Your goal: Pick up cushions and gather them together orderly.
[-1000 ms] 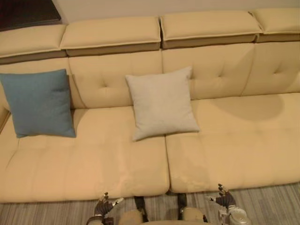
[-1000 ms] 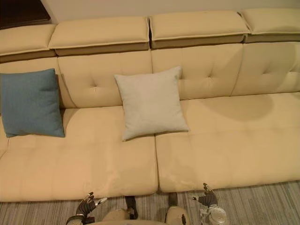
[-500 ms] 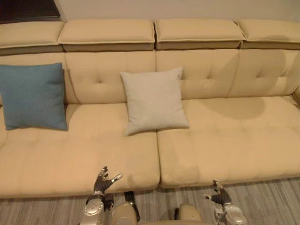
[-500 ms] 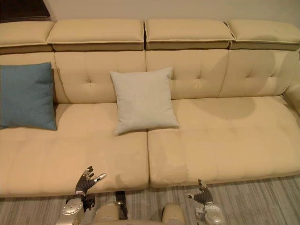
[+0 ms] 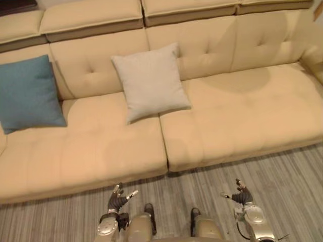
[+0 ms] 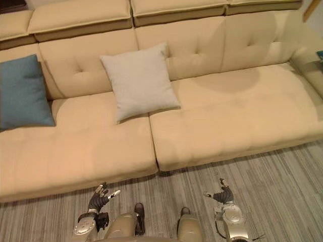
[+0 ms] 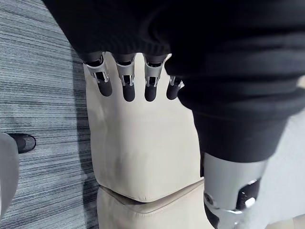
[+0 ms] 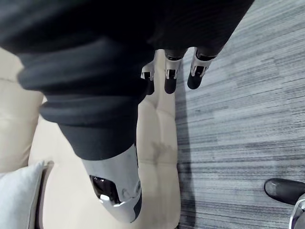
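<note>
- Blue cushion [image 5: 30,93]: leans on sofa [image 5: 242,116] backrest at far left seat. Left edge cut off by frame.
- I judge it light, soft and compressible. Take hold at top corner, or clamp both side edges.
- Pale cushion [image 5: 150,80]: leans on backrest by seat seam, well apart from blue cushion. Same handling; I expect sag if lifted by one corner.
- Left hand [image 5: 118,199]: well above floor [image 5: 282,176], fingers apart, empty.
- Right hand [image 5: 241,195]: likewise, fingers relaxed, empty.
- Teal patch [image 6: 320,54] at far right edge: I cannot identify it.
</note>
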Motion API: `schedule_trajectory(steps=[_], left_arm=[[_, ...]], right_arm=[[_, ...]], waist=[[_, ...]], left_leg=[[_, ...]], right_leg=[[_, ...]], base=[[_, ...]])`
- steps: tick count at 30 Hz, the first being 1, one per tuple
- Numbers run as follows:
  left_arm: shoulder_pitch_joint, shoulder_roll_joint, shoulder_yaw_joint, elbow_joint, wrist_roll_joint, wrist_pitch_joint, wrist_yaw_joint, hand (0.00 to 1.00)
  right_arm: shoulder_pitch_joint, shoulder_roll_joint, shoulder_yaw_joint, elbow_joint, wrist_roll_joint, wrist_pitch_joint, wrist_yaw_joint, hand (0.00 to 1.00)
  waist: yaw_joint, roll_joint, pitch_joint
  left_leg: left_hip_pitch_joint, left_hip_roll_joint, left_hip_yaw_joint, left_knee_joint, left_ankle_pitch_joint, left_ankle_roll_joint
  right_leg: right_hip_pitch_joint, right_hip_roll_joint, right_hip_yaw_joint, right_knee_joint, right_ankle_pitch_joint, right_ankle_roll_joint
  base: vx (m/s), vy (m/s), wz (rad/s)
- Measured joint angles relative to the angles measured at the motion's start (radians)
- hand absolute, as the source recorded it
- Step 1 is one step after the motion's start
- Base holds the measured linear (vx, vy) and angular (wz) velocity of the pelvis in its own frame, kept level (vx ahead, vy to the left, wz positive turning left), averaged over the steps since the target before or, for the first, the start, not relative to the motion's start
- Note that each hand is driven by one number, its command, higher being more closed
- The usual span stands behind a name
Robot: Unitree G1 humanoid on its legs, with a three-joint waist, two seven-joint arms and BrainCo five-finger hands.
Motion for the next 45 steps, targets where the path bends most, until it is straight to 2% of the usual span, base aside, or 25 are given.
schedule_trajectory(steps=[6, 9, 12, 13, 15, 16, 19, 23, 24, 25, 26, 28, 30, 32, 34, 35, 36, 37, 38, 39, 40, 41, 42, 44, 45], left_arm=[[-0.009, 0.016, -0.002, 0.000, 0.024, 0.001, -0.002, 0.00], [-0.011, 0.017, -0.004, -0.011, 0.037, 0.007, -0.002, 0.00], [-0.023, 0.028, -0.002, -0.066, 0.041, 0.010, 0.000, 0.00], [-0.042, 0.028, -0.002, -0.088, 0.041, 0.009, 0.002, 0.00], [-0.053, 0.039, -0.001, -0.105, 0.041, 0.009, 0.010, 0.00], [-0.061, 0.035, -0.006, -0.106, 0.041, 0.013, 0.014, 0.00], [-0.061, 0.032, -0.018, -0.116, 0.040, 0.017, 0.016, 0.00], [-0.105, 0.023, -0.059, -0.117, 0.039, 0.020, 0.011, 0.00], [-0.125, 0.007, -0.064, -0.116, 0.040, 0.021, 0.010, 0.00], [-0.135, -0.012, -0.069, -0.117, 0.040, 0.018, 0.011, 0.00], [-0.135, -0.016, -0.077, -0.117, 0.040, 0.018, 0.011, 0.00], [-0.124, -0.035, -0.091, -0.115, 0.040, 0.018, 0.015, 0.00], [-0.102, -0.039, -0.092, -0.125, 0.038, 0.018, 0.020, 0.00], [-0.060, -0.035, -0.089, -0.163, 0.035, 0.018, 0.032, 0.00], [-0.039, -0.036, -0.088, -0.174, 0.035, 0.018, 0.040, 0.00], [-0.033, -0.038, -0.086, -0.176, 0.035, 0.019, 0.040, 0.00], [-0.033, -0.037, -0.081, -0.174, 0.035, 0.020, 0.041, 0.00], [-0.028, -0.037, -0.058, -0.178, 0.035, 0.021, 0.043, 0.00], [-0.034, -0.042, -0.040, -0.186, 0.035, 0.021, 0.044, 0.00], [-0.035, -0.045, -0.040, -0.185, 0.035, 0.022, 0.045, 0.00], [-0.034, -0.049, -0.041, -0.184, 0.035, 0.026, 0.052, 0.00], [-0.026, -0.046, -0.054, -0.183, 0.035, 0.026, 0.058, 0.00], [-0.020, -0.044, -0.057, -0.182, 0.035, 0.029, 0.059, 0.00], [-0.003, -0.033, -0.068, -0.182, 0.035, 0.039, 0.060, 0.00], [-0.003, -0.030, -0.073, -0.182, 0.035, 0.040, 0.063, 0.00]], right_arm=[[0.048, 0.028, -0.025, 0.000, 0.044, 0.000, -0.001, 0.00], [0.049, 0.059, -0.043, -0.021, 0.061, 0.001, -0.003, 0.00], [0.044, 0.077, -0.036, -0.077, 0.086, -0.002, -0.004, 0.00], [0.036, 0.077, -0.035, -0.095, 0.088, -0.002, -0.005, 0.00], [0.015, 0.078, -0.029, -0.102, 0.092, -0.001, -0.006, 0.00], [-0.006, 0.068, -0.025, -0.105, 0.097, -0.002, -0.006, 0.00], [-0.037, 0.046, 0.034, -0.127, 0.120, -0.002, -0.020, 0.00], [-0.046, 0.046, 0.052, -0.174, 0.123, -0.002, -0.018, 0.00], [-0.053, 0.045, 0.057, -0.176, 0.122, -0.003, -0.018, 0.00], [-0.059, 0.048, 0.089, -0.174, 0.122, -0.003, -0.021, 0.00], [-0.062, 0.047, 0.101, -0.171, 0.121, -0.003, -0.023, 0.00], [-0.096, 0.047, 0.160, -0.156, 0.115, -0.001, -0.036, 0.00], [-0.094, 0.055, 0.181, -0.155, 0.115, -0.001, -0.043, 0.00], [-0.094, 0.053, 0.202, -0.155, 0.115, -0.001, -0.043, 0.00], [-0.091, 0.047, 0.201, -0.155, 0.114, -0.001, -0.043, 0.00], [-0.091, 0.042, 0.199, -0.153, 0.114, -0.001, -0.044, 0.00], [-0.093, 0.041, 0.197, -0.143, 0.114, -0.002, -0.045, 0.00], [-0.090, 0.059, 0.197, -0.126, 0.114, -0.001, -0.047, 0.00], [-0.080, 0.064, 0.189, -0.123, 0.114, -0.002, -0.046, 0.00], [-0.079, 0.066, 0.185, -0.122, 0.114, -0.002, -0.046, 0.00], [-0.068, 0.080, 0.159, -0.121, 0.114, -0.002, -0.046, 0.00], [-0.058, 0.095, 0.138, -0.112, 0.114, -0.002, -0.046, 0.00], [-0.053, 0.101, 0.135, -0.106, 0.113, -0.002, -0.045, 0.00], [-0.034, 0.115, 0.133, -0.099, 0.112, -0.002, -0.043, 0.00], [-0.023, 0.117, 0.127, -0.099, 0.113, -0.002, -0.043, 0.00]], waist=[[-0.031, -0.001, -0.018], [-0.033, -0.002, -0.017], [-0.031, 0.001, -0.016], [-0.038, 0.005, -0.013], [-0.040, -0.003, 0.000], [-0.055, 0.013, 0.004], [-0.052, 0.042, 0.004], [-0.063, 0.065, 0.004], [-0.068, 0.074, 0.008], [-0.061, 0.084, 0.010], [-0.057, 0.086, 0.011], [-0.041, 0.085, 0.034], [-0.007, 0.075, 0.042], [0.015, 0.083, 0.050], [0.029, 0.088, 0.051], [0.038, 0.106, 0.050], [0.050, 0.107, 0.048], [0.076, 0.067, 0.023], [0.077, 0.042, 0.015], [0.078, 0.038, 0.016], [0.079, 0.027, 0.013], [0.073, 0.019, 0.017], [0.067, 0.016, 0.018], [0.049, 0.009, 0.018], [0.050, 0.010, 0.018]], left_leg=[[0.042, -0.046, 0.025, -0.058, 0.021, 0.035], [0.059, -0.028, 0.107, -0.038, 0.015, 0.056], [0.060, 0.035, 0.231, 0.003, -0.024, 0.061], [0.063, 0.079, 0.311, 0.005, -0.031, 0.063], [0.097, 0.102, 0.422, 0.008, -0.042, 0.057], [0.134, 0.131, 0.507, 0.018, -0.061, 0.043], [0.219, 0.184, 0.700, 0.049, -0.108, -0.016], [0.290, 0.232, 0.740, 0.111, -0.117, -0.048], [0.290, 0.295, 0.713, 0.249, -0.116, -0.045], [0.242, 0.369, 0.595, 0.465, -0.058, 0.057], [0.212, 0.374, 0.517, 0.535, -0.053, 0.081], [0.042, 0.248, 0.178, 0.716, -0.143, 0.026], [-0.054, 0.150, 0.067, 0.665, -0.157, 0.044], [-0.172, 0.054, -0.054, 0.496, -0.147, 0.027], [-0.207, 0.007, -0.091, 0.304, -0.106, -0.027], [-0.225, -0.002, -0.089, 0.120, -0.038, -0.057], [-0.220, 0.000, -0.074, 0.095, 0.053, -0.036], [-0.209, -0.035, -0.031, 0.094, 0.076, 0.043], [-0.226, -0.059, -0.030, 0.139, 0.028, 0.106], [-0.225, -0.063, -0.029, 0.155, 0.012, 0.110], [-0.203, -0.082, -0.023, 0.191, -0.042, 0.133], [-0.140, -0.101, -0.016, 0.196, -0.080, 0.148], [-0.103, -0.110, -0.016, 0.194, -0.092, 0.152], [0.028, -0.136, -0.026, 0.160, -0.111, 0.160], [0.102, -0.141, -0.030, 0.110, -0.111, 0.160]], right_leg=[[0.033, -0.029, 0.051, -0.104, 0.070, 0.029], [0.025, -0.007, 0.123, -0.130, 0.110, 0.026], [-0.036, 0.051, 0.161, -0.145, 0.200, 0.005], [-0.056, 0.058, 0.055, -0.176, 0.236, -0.056], [-0.081, 0.033, -0.197, -0.122, 0.170, -0.137], [-0.082, -0.007, -0.383, -0.087, 0.134, -0.168], [-0.059, -0.083, -0.734, -0.024, 0.109, -0.201], [-0.128, -0.010, -0.571, 0.066, 0.066, -0.169], [-0.124, 0.031, -0.520, 0.090, 0.039, -0.173], [-0.103, 0.080, -0.442, 0.093, 0.015, -0.186], [-0.093, 0.092, -0.408, 0.087, 0.007, -0.196], [-0.028, 0.131, -0.257, 0.061, -0.012, -0.206], [0.023, 0.131, -0.174, 0.039, -0.025, -0.192], [0.087, 0.120, -0.103, 0.007, -0.047, -0.155], [0.114, 0.102, -0.070, -0.012, -0.066, -0.124], [0.159, 0.099, -0.059, -0.047, -0.083, -0.096], [0.177, 0.098, -0.052, -0.057, -0.095, -0.084], [0.196, 0.060, -0.028, -0.076, -0.114, -0.072], [0.183, 0.034, -0.030, -0.020, -0.126, -0.032], [0.179, 0.029, -0.031, 0.007, -0.131, -0.022], [0.139, 0.007, -0.026, 0.165, -0.140, 0.024], [0.075, -0.012, -0.005, 0.402, -0.095, 0.166], [0.041, -0.018, 0.002, 0.516, -0.068, 0.192], [-0.026, -0.053, -0.045, 0.767, -0.069, 0.161], [-0.060, -0.078, -0.107, 0.789, -0.094, 0.103]], base=[[0.00, 0.110, -0.28], [0.06, 0.040, -0.77], [-0.01, 0.018, -1.64], [-0.03, -0.052, -1.24], [-0.02, -0.054, -1.81], [0.00, -0.046, -1.84], [0.08, -0.123, -2.23], [0.23, -0.185, -1.94], [0.31, -0.198, -1.77], [0.32, -0.174, -1.79], [0.29, -0.061, -1.99], [0.32, 0.081, -1.92], [0.35, 0.139, -1.56], [0.35, 0.201, -1.17], [0.35, 0.245, -0.59], [0.48, 0.314, -0.44], [0.65, 0.363, -0.45], [0.73, 0.340, -0.26], [0.64, 0.269, -0.14], [0.63, 0.276, 0.13], [0.60, 0.274, 0.16], [0.59, 0.254, 0.20], [0.62, 0.213, 0.26], [0.56, 0.133, 0.22], [0.71, 0.092, -0.04]])
